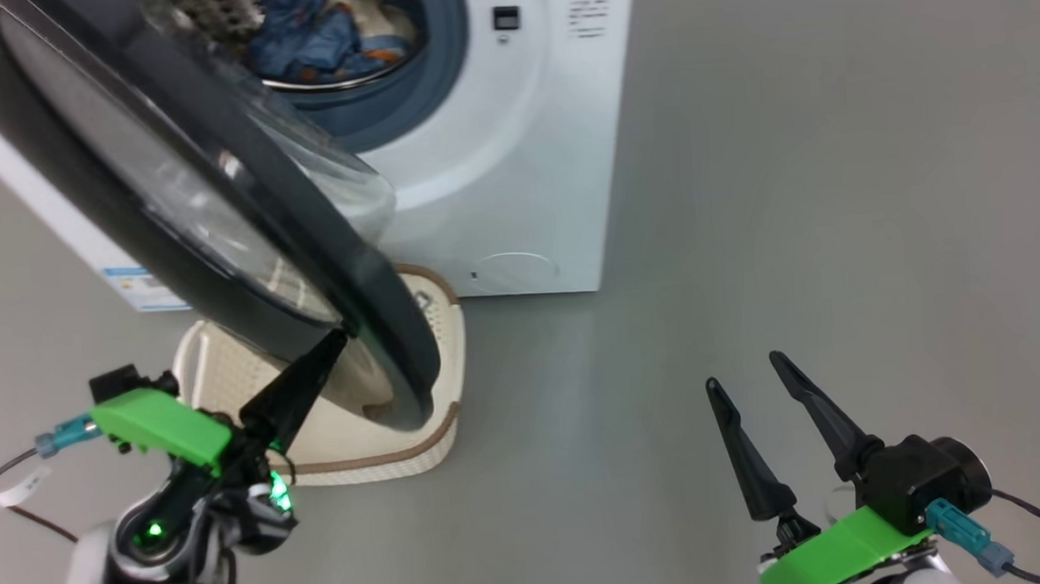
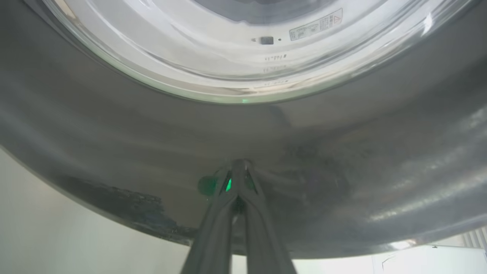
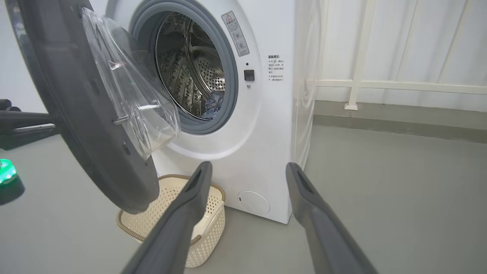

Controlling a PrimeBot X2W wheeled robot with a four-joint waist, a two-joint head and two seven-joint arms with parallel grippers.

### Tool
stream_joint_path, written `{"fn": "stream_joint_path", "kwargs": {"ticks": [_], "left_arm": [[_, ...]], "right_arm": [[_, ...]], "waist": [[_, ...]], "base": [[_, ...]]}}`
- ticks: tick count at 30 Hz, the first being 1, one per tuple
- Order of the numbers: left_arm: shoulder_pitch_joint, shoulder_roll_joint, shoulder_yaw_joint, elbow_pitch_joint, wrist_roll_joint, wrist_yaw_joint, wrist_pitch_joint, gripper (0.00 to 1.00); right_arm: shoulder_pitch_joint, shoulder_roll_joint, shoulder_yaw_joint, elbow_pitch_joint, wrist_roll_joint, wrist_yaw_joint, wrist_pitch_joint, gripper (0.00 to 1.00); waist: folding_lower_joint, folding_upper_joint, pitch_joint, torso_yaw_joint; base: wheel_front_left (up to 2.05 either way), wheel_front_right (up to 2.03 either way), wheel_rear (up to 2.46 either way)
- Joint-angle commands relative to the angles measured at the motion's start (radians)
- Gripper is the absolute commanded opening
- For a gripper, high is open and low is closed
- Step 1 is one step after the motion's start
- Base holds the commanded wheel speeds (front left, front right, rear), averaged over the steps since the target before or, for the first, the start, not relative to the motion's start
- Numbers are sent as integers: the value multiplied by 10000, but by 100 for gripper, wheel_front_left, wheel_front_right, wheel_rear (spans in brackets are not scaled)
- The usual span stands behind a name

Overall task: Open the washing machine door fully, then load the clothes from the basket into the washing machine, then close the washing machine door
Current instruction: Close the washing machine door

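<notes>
Your left gripper (image 1: 331,342) has its two long dark fingers pressed together, with nothing between them. Their tips touch the outer face of the large round washing machine door (image 1: 243,190), on the wide glossy black ring just below the clear glass bowl. In the left wrist view the closed tips (image 2: 237,164) meet the ring square, with their own reflection beside them.

Beyond the tips the door stands partly open. Behind it is the big white front-loading washing machine (image 1: 514,152), and the light-blue printed clothes (image 1: 325,37) already lie inside the steel perforated drum (image 3: 186,68). Under your hand and the lower edge of the door sits the small cream plastic basket (image 1: 443,431) with the brown rim; it looks empty.

So the step in hand is, I judge, the closing. Push on the ring, not on the glass, and let your wrist follow the arc of the door so the tips do not slide off the shiny surface. Check that no cloth hangs over the grey-blue gasket (image 3: 233,95), then press until the latch catches.

Your right gripper (image 1: 745,372), far to the right of this hand, is spread wide and holds nothing.
</notes>
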Motion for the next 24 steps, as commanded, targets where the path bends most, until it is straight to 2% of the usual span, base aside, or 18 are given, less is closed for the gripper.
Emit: {"fn": "stream_joint_path", "kwargs": {"ticks": [1,9,15,24], "left_arm": [[-547,142,-20,40,-134,-167,-326,0],[-1312,142,-800,1199,-978,-470,-2479,0],[-1702,141,-1278,1615,-1368,-516,-3765,0],[-1347,175,-1391,1056,-1279,-519,-3967,0]], "right_arm": [[-391,71,235,-197,63,88,-127,100],[-353,99,228,1,142,88,-257,100],[-214,113,93,136,220,88,-347,100],[-228,121,-144,49,429,88,-410,100]], "waist": [[0,0,79,-535],[0,0,41,-1249],[0,0,-7,-1483],[0,0,-113,-1487]], "base": [[0,0,0],[0,0,0],[0,0,0],[0,0,0]]}}
